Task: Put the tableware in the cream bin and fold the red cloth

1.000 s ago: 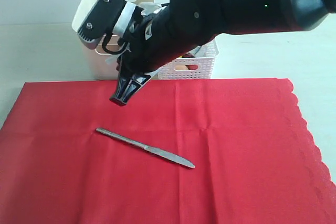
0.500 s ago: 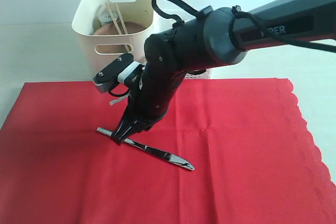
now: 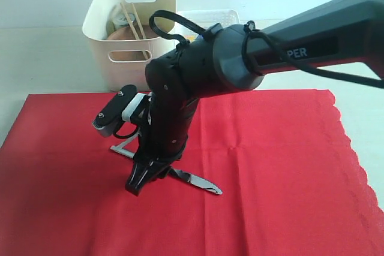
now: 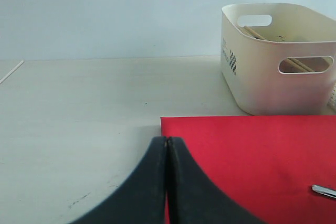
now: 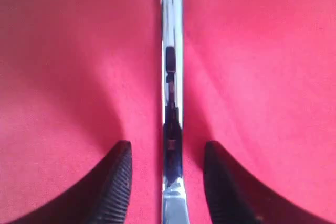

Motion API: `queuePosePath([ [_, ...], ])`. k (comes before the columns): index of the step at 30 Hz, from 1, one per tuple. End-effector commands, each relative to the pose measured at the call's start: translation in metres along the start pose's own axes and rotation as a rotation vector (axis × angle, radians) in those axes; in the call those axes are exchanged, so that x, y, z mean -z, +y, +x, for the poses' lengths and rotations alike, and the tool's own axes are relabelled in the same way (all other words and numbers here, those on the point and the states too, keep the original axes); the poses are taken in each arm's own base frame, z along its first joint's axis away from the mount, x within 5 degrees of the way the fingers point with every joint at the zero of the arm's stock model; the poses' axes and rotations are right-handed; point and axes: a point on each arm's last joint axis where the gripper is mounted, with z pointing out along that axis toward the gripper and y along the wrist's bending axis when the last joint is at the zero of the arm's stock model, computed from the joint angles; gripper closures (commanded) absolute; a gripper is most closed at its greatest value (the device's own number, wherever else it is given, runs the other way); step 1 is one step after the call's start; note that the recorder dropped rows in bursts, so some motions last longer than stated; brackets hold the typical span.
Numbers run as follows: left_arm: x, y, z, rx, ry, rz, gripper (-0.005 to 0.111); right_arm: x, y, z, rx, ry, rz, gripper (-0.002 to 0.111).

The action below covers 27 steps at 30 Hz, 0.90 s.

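Knife [image 5: 171, 35], one, lay on one red cloth [image 3: 270, 166]. Right hand [image 5: 167, 150] pointed down, spread astride the knife; left hand [image 4: 167, 142] pressed together.

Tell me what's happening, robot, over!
Right gripper open, straddling knife on cloth. Left gripper shut, empty. Nothing in the way.

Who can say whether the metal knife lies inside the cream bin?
No: the metal knife lies flat on the red cloth, in front of the cream bin, not inside it.
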Motion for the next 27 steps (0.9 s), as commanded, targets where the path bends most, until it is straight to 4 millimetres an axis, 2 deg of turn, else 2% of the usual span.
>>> queuePosePath([
  [1,0.000,0.000,0.000,-0.005,-0.009,0.004,0.106,-0.006,0.000,0.004,0.064,0.061,-0.005,0.078],
  [4,0.000,0.000,0.000,-0.005,-0.009,0.004,0.106,-0.006,0.000,0.005,0.064,0.066,-0.007,0.099],
  [6,0.000,0.000,0.000,-0.005,-0.009,0.004,0.106,-0.005,0.000,0.004,0.067,0.062,-0.004,0.108],
  [10,0.000,0.000,0.000,-0.005,-0.009,0.004,0.106,0.007,0.000,0.001,0.071,0.032,0.006,0.108],
  [13,0.000,0.000,0.000,-0.005,-0.009,0.004,0.106,0.031,0.000,-0.004,0.081,-0.034,0.027,0.108],
  [15,0.000,0.000,0.000,-0.005,-0.009,0.004,0.106,0.055,0.000,-0.010,0.087,-0.118,0.052,0.108],
  [21,0.000,0.000,0.000,-0.005,-0.009,0.004,0.106,0.131,-0.004,-0.033,0.144,-0.504,0.199,0.108],
  [24,0.000,0.000,0.000,-0.005,-0.009,0.004,0.106,0.152,-0.007,-0.047,0.185,-0.727,0.287,0.108],
  [27,0.000,0.000,0.000,-0.005,-0.009,0.004,0.106,0.157,-0.012,-0.063,0.186,-0.947,0.344,0.108],
])
